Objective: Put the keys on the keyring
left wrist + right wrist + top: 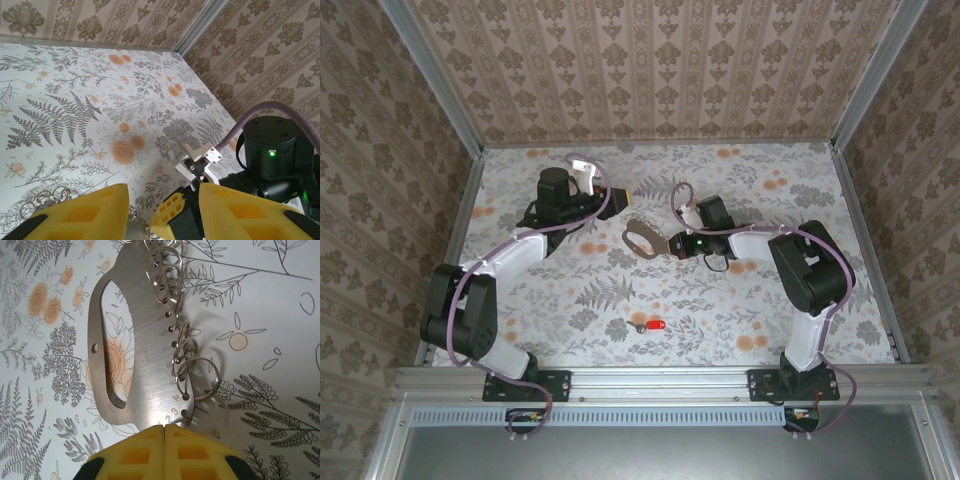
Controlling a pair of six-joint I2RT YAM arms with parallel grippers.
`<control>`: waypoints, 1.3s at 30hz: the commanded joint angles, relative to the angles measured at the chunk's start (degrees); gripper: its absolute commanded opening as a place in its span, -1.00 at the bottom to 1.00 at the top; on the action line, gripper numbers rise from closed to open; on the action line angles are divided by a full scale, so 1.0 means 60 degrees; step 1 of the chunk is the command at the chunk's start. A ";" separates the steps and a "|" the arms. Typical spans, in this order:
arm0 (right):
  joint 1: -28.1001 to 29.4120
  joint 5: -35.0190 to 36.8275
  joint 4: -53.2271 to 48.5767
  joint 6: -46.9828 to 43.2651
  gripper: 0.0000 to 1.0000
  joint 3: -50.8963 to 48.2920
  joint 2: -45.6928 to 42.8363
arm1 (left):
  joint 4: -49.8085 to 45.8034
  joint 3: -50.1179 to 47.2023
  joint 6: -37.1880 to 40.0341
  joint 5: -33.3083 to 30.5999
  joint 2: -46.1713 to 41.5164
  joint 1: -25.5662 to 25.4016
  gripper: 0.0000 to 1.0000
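- Seen from above: a floral-patterned tabletop [720, 310] walled on three sides, with two arms reaching in from the near edge
- Right claw [672, 245]: pinched fully closed on one end of the keyring [642, 240], a flat grey metal loop with a hollow middle, near the centre of the tabletop
- From the right wrist: yellow fingers [195, 455] meeting on the loop's lower edge, with a row of small split rings [195, 365] hanging from holes along one side
- Left claw [620, 198]: partly open and gripping nothing, close to the far end of the keyring
- Red key [653, 327]: lying flat and alone near the front edge, between the two arm bases, well apart from both claws and the keyring
- Likely step in hand: moving the keyring with the right claw
- Best done by holding the open left claw still and bringing the keyring to it
- Close on the flat metal loop, not the split rings, and squarely, since so thin a piece could skid or tip
- Hold the keyring steady in the right claw
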 commanded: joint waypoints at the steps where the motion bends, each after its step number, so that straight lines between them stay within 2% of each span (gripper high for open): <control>1: 0.0032 0.0207 -0.0043 -0.0096 -1.00 -0.0126 0.0023 | 0.0230 0.0121 -0.0101 0.0164 0.0022 0.0012 -0.13; 14: 0.0103 0.0419 -0.0525 -0.0330 -1.00 0.0305 -0.0972 | 0.0223 0.0068 -0.0087 0.0185 -0.0004 0.0016 -0.13; 23: 0.0136 0.0389 -0.0842 -0.0499 -1.00 0.0855 -0.1078 | 0.0188 0.0075 -0.0031 0.0263 0.0031 0.0012 -0.12; 31: 0.0119 -0.0423 -0.0183 -0.0659 -1.00 0.0943 -0.1710 | 0.0183 0.0147 0.0014 0.0505 0.0151 0.0020 -0.12; 39: 0.0099 -0.1286 -0.0455 -0.0748 -1.00 0.1748 -0.2022 | 0.0174 0.0150 0.0061 0.0716 0.0149 0.0008 -0.12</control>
